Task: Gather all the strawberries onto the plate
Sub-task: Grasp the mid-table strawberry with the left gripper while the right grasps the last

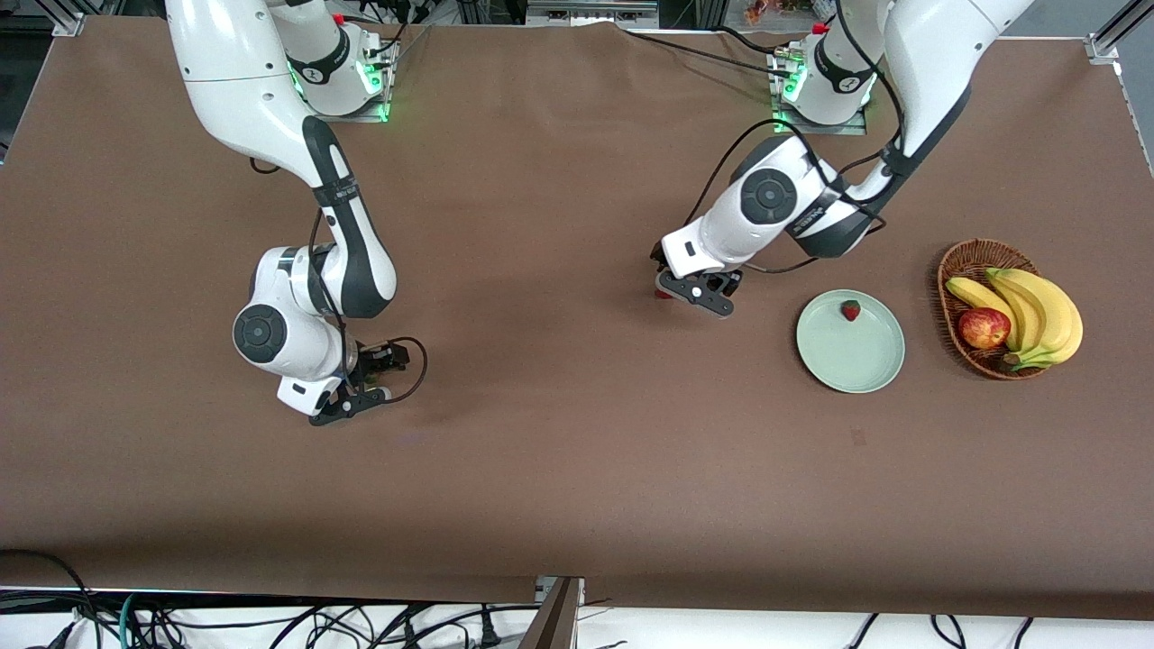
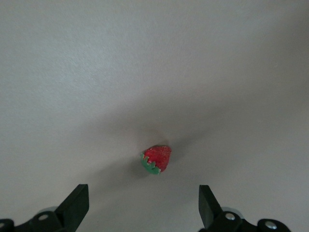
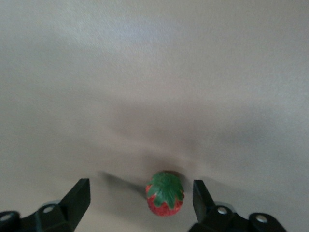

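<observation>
One strawberry (image 1: 850, 311) lies in the pale mint-green plate (image 1: 856, 361), near its rim. My left gripper (image 1: 696, 293) hangs open low over the table, beside the plate toward the right arm's end. In the left wrist view the left gripper (image 2: 142, 205) is open, and a second strawberry (image 2: 157, 159) lies on the cloth just ahead of its fingertips. My right gripper (image 1: 361, 388) is low over the table at the right arm's end. In the right wrist view the right gripper (image 3: 141, 200) is open, with a third strawberry (image 3: 165, 193) standing between its fingers, untouched.
A brown wicker basket (image 1: 956, 261) with bananas (image 1: 1037, 311) and a red apple (image 1: 983, 327) stands beside the plate, toward the left arm's end. Brown cloth covers the table.
</observation>
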Tool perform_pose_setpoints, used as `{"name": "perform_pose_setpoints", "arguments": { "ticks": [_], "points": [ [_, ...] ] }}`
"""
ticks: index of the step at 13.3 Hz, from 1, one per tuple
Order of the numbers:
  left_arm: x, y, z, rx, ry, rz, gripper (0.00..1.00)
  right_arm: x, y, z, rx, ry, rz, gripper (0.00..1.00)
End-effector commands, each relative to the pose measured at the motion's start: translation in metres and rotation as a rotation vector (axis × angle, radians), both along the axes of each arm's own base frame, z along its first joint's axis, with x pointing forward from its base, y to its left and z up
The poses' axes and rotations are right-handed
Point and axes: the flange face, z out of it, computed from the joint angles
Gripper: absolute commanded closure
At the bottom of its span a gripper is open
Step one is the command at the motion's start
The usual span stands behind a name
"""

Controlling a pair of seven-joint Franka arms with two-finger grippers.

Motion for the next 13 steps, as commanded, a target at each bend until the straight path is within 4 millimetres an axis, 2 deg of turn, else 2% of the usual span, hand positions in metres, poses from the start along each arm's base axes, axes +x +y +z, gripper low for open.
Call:
{"name": "perform_pose_setpoints", "arguments": {
  "ticks": [1, 3, 4, 11, 12, 13],
  "points": [
    [-0.009, -0.011, -0.033, 0.063, -0.091, 0.001, 0.0, -0.011, -0.004, 0.005, 0.033, -0.006, 0.007, 0.11],
    [-0.02, -0.023, -0.051, 0.088, -0.128, 0.035, 0.0, -0.011, -0.005, 0.004, 0.032, -0.005, 0.012, 0.17],
    [-0.025, -0.029, -0.052, 0.093, -0.138, 0.045, 0.0, -0.011, -0.007, 0.004, 0.031, -0.005, 0.017, 0.21],
    [-0.025, -0.031, -0.056, 0.095, -0.149, 0.036, 0.0, -0.011, -0.011, 0.003, 0.028, -0.005, 0.035, 0.82],
    [-0.024, -0.03, -0.057, 0.101, -0.165, 0.019, 0.03, -0.011, -0.011, 0.004, 0.029, -0.004, 0.034, 0.88],
    [-0.025, -0.029, -0.06, 0.103, -0.161, 0.016, 0.12, -0.009, -0.01, 0.006, 0.029, -0.006, 0.026, 0.89]
  ]
}}
